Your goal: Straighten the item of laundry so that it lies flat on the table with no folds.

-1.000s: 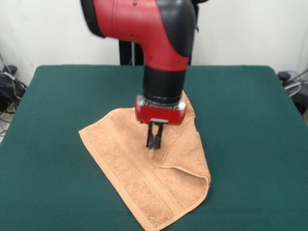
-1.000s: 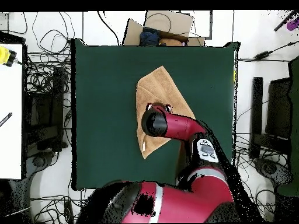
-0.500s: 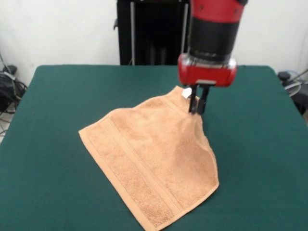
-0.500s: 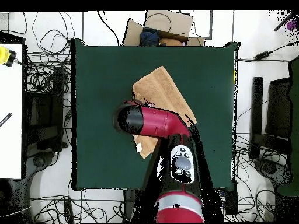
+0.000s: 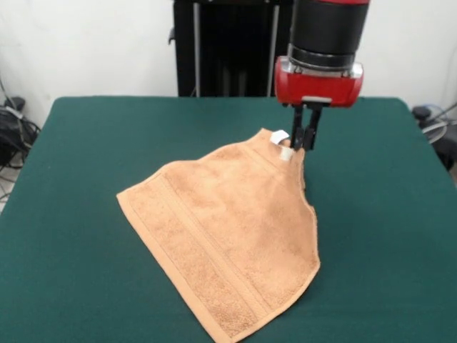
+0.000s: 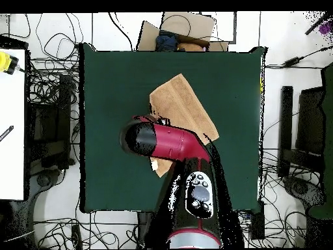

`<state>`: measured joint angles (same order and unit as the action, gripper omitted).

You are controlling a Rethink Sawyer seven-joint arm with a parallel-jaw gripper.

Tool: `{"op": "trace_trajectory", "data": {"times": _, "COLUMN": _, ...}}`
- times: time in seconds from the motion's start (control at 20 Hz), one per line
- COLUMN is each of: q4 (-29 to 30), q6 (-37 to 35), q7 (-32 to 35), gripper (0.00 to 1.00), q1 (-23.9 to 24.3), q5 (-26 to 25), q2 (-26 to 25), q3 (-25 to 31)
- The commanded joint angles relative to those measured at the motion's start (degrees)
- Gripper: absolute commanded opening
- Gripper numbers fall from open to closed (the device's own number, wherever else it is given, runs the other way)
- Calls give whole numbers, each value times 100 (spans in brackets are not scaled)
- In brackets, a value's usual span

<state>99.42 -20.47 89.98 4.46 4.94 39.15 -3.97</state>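
The orange-tan terry towel (image 5: 228, 236) lies spread on the dark green table (image 5: 86, 157), with its far right corner lifted off the cloth. My gripper (image 5: 303, 145) is shut on that raised corner, next to two small white tags (image 5: 281, 143). The towel drapes down from the gripper to the table, with a woven border band along its near left edge. In the overhead view the towel (image 6: 185, 107) shows beyond the red arm (image 6: 162, 140), which hides the gripper and the held corner.
The robot's black pedestal (image 5: 225, 46) stands behind the table's far edge. Cables (image 5: 14, 128) lie off the table's left side. In the overhead view a cardboard box (image 6: 179, 29) sits beyond the table's top edge and a white desk (image 6: 12, 117) at the left.
My gripper has carried the folded-over towel corner from the towel's middle to the far right and up, unfolding the towel. In the last half second it rose a little more.
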Motion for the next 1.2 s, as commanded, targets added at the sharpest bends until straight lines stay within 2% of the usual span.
{"op": "trace_trajectory", "data": {"times": 0.05, "q4": 571, "q6": 338, "q7": 1802, "gripper": 0, "q1": -354, "q5": 353, "q2": -228, "q3": -30}}
{"op": "trace_trajectory", "data": {"times": 0.45, "q4": 788, "q6": 1255, "q7": 1915, "gripper": 0, "q1": -551, "q5": 554, "q2": -668, "q3": 30}}
{"op": "trace_trajectory", "data": {"times": 0.65, "q4": 772, "q6": 1917, "q7": 2096, "gripper": 0, "q1": -1054, "q5": 740, "q2": -1053, "q3": -297}}
{"op": "trace_trajectory", "data": {"times": 0.9, "q4": 911, "q6": 2163, "q7": 2030, "gripper": 0, "q1": -1008, "q5": 908, "q2": -1135, "q3": -125}}
{"op": "trace_trajectory", "data": {"times": 1.2, "q4": 882, "q6": 2088, "q7": 1826, "gripper": 0, "q1": -1028, "q5": 981, "q2": -1136, "q3": -155}}
